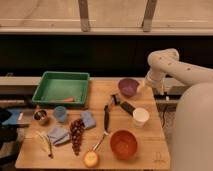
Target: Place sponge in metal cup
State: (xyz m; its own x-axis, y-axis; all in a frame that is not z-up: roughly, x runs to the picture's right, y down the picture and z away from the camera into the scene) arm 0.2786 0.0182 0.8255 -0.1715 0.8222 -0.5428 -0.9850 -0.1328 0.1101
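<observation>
Your tool (116,111) hangs above the back right of the tabletop (150,142), fingers spread apart and not clamped on anything, as far as you can see here. The sponge (88,120) lies on the wood well off to its left, and the tool isn't touching it. In front of the tool you've got a white paper cup (141,116), with a purple bowl (128,86) behind it and an orange bowl (123,144) in front. Past the sponge there's a light blue cup (60,114). The metal cup (41,117) stands upright just beside that, near the left edge and well apart from the tool. Dark grapes (76,135) and a pale blue cloth (58,135) lie in front of the sponge. A green tray (62,87) sits back left.
</observation>
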